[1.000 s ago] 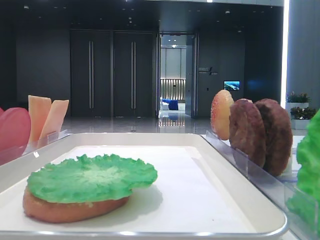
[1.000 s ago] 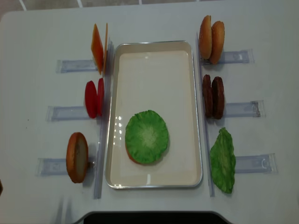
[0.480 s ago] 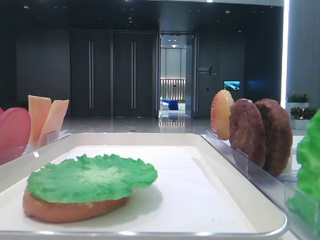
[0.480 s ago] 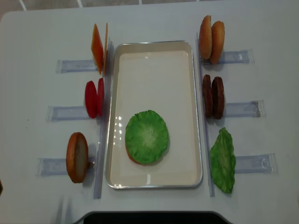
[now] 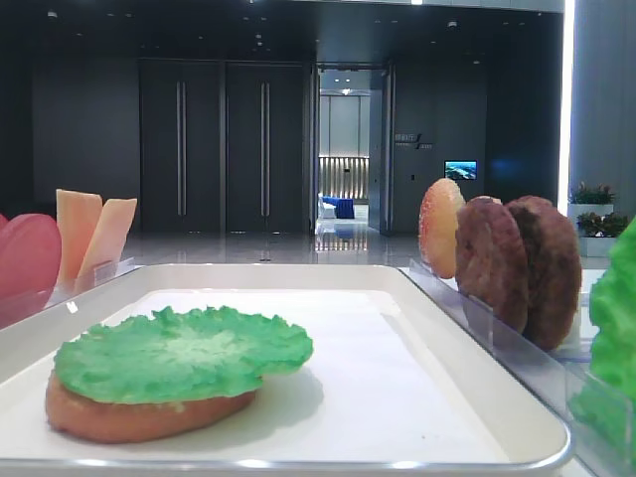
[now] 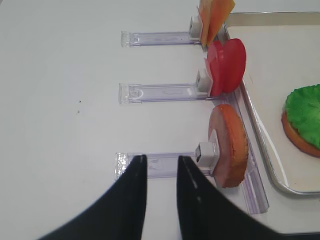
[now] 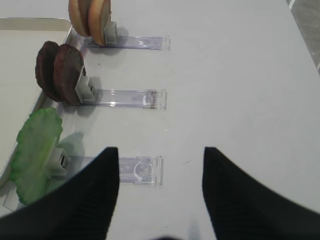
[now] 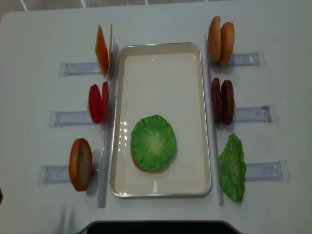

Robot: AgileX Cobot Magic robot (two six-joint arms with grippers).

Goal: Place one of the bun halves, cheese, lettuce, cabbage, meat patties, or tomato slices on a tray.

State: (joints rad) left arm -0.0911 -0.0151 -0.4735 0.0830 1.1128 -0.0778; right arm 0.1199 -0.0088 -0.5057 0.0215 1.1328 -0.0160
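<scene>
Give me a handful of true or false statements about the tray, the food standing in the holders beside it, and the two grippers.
1. A lettuce leaf lies on a bun half inside the tray. True.
2. The two meat patties lie flat on the tray. False: they stand on edge in a clear holder outside it.
3. The right gripper has its jaws open with nothing between them. True.
4. The tomato slices stand between the cheese and a single bun half. True.
5. The left gripper is closed on that single bun half. False: its jaws are slightly apart, clear of it.
</scene>
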